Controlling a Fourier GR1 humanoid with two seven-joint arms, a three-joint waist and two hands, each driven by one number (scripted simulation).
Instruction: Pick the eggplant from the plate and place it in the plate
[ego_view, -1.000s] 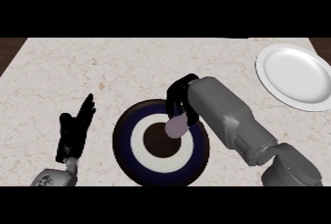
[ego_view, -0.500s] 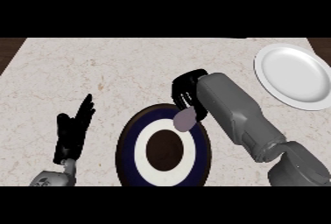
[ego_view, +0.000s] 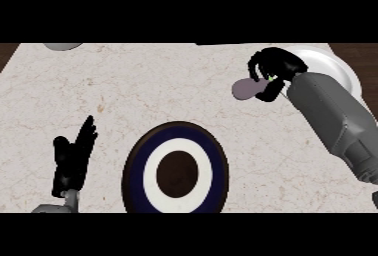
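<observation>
The pale stone counter carries two plates. The right hand, fingers curled round the eggplant, has lifted it off the dark ringed plate and now holds it beside the white plate; release likely follows. The left hand rests open at lower left.

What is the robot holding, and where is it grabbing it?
The right hand holds the eggplant by its right end, near the white plate. The left hand holds nothing.
</observation>
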